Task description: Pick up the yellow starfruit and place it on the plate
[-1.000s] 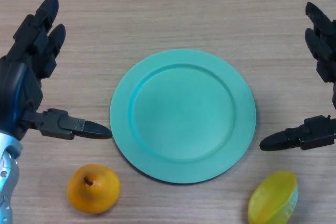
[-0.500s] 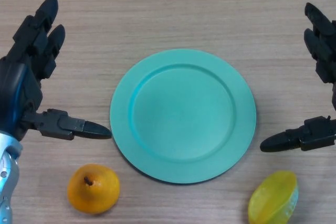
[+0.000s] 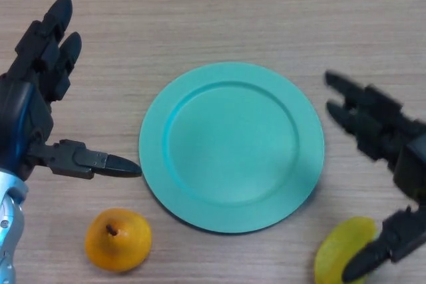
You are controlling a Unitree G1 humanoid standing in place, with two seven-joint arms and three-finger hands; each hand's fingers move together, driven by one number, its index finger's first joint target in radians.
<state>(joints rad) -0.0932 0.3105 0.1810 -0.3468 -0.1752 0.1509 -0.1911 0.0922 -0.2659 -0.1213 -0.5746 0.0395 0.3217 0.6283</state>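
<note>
The yellow starfruit lies near the front edge at the lower right, partly covered by my right hand's thumb. My right hand hangs above it, open, its fingers stretched toward the plate's right rim and its thumb over the fruit. The teal plate sits in the middle with nothing on it. My left hand is open at the far left, its thumb pointing at the plate's left rim.
An orange pear-shaped fruit sits at the lower left, just in front of my left thumb. All of it rests on a wooden tabletop.
My right hand has swung down and inward from the right edge; its thumb now lies over the starfruit. The left hand, plate and fruits have not moved.
</note>
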